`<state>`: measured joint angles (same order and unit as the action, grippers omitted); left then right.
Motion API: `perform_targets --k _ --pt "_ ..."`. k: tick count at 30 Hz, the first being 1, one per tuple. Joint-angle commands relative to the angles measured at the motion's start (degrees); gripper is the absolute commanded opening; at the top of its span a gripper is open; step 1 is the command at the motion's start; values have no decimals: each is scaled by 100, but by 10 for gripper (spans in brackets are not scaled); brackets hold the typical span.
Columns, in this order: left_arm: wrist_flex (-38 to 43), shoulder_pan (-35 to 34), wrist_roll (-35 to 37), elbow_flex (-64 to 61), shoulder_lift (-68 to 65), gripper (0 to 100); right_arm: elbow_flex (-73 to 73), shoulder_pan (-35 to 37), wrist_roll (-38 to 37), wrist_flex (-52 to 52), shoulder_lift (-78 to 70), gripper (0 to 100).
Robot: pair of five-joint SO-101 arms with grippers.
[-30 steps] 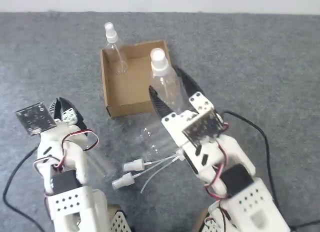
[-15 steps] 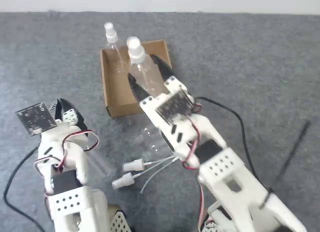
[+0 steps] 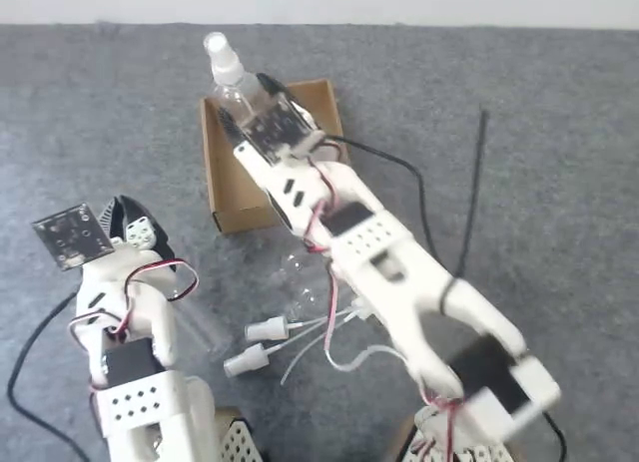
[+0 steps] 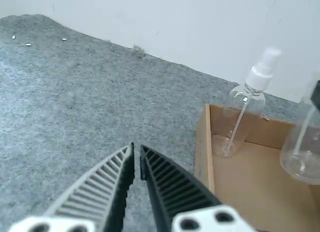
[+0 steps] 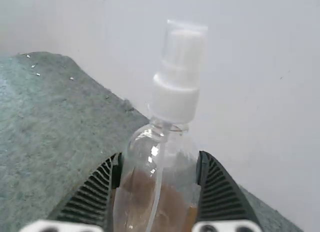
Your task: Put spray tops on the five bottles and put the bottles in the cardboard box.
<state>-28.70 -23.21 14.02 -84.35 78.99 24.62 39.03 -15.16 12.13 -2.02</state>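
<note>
And the right gripper has its load: both ribbed jaws are clamped on the shoulders of the held bottle, whose spray top is on and pointing straight up. From the high view, the right arm stretches from its base at 5 o'clock right out to 11 o'clock. That puts the right gripper over the far-left part of the cardboard box.

Here is the relation that matters. The held bottle has its long axis vertical, and the box floor lies directly beneath it, so the coming move looks like a straight drop and release. But there is company! The left wrist view shows a standing bottle, already capped, in the far corner of the box. The held bottle hangs just beside it, and a careless descent could knock the two together.

The left gripper sits out of it, jaws pressed nearly together with only a sliver between them and nothing in them. It is parked above the grey mat at about 8 o'clock from the box.

Work remains: three loose spray tops lie between the arm bases, with what looks like a clear topless bottle at 12 o'clock from them.
</note>
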Motion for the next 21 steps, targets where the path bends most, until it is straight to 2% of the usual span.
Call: perform_targets --k 1,6,8,11,18,21 --pt "193 -35 -26 127 79 16 -1248 66 62 145 -919 35" --pt "193 -35 -26 127 79 16 -2136 66 79 171 -2026 32" --pt "193 -35 -26 127 79 16 -2277 66 308 444 -2334 31" --pt "193 -35 -26 127 79 16 -2268 66 659 892 -2580 31" --pt "193 -35 -35 136 79 16 -2145 66 712 989 -2703 31" --pt "193 -35 -35 136 79 16 -2075 110 703 1552 -2905 31"
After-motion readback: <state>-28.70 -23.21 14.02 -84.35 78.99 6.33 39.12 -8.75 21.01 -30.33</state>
